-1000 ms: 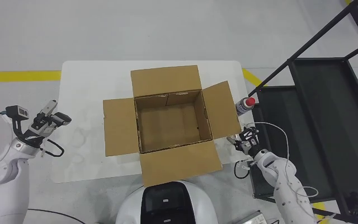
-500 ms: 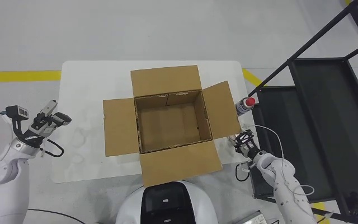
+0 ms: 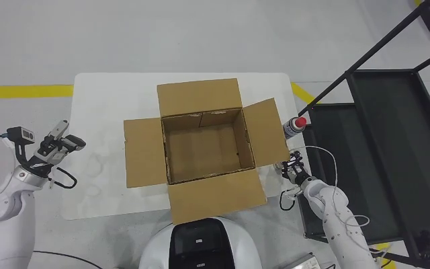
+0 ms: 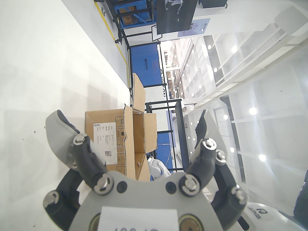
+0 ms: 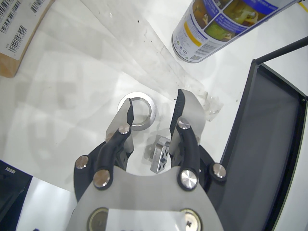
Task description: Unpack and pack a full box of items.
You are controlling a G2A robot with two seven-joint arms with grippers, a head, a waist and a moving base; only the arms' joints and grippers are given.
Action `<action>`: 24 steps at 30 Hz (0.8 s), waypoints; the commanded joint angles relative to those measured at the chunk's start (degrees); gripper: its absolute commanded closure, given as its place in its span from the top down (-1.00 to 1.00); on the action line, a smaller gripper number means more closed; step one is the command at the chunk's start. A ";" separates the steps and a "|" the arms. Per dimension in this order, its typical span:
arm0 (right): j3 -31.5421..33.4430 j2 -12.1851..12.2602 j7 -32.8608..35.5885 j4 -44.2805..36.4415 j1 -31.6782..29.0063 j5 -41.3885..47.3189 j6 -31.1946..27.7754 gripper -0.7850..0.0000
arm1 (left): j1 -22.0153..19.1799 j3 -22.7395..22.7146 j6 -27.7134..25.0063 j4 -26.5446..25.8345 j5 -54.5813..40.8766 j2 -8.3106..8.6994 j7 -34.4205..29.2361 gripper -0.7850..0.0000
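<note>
Empty brown cardboard box (image 3: 208, 101), flaps open, mid white surface (image 3: 101, 101).
Right gripper (image 5: 154, 97) low beside it, fingers part-open over a silver metal ring (image 5: 152, 114) near a blue-labelled spray can (image 5: 216, 20); left gripper (image 4: 130, 123): fingers wide, empty.

The white tabletop (image 3: 101, 101) stands on a pale grey floor (image 3: 201, 33), and a yellow line (image 3: 33, 90) painted on this floor shows at both sides of it. Just beside the right edge of the tabletop there is a black metal rack (image 3: 349, 148) with dark flat trays and one slanted bar. In the left wrist view, far in the room behind, a dark screen (image 4: 178, 3) hangs near blue panels (image 4: 144, 61).
</note>
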 commanded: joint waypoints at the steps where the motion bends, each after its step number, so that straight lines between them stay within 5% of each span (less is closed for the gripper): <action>1: 0.00 0.06 -0.06 0.23 0.08 -0.09 0.28 -0.18 | 0.00 0.00 0.00 0.00 0.00 0.00 0.00 1.00; 20: -1.89 0.25 1.01 4.77 3.07 1.49 1.33 -0.36 | 0.00 0.00 0.00 0.00 0.00 0.00 0.00 1.00; 24: -2.39 0.29 1.09 5.21 3.40 1.61 1.42 -0.57 | 0.00 0.00 0.00 0.00 0.00 0.00 0.00 1.00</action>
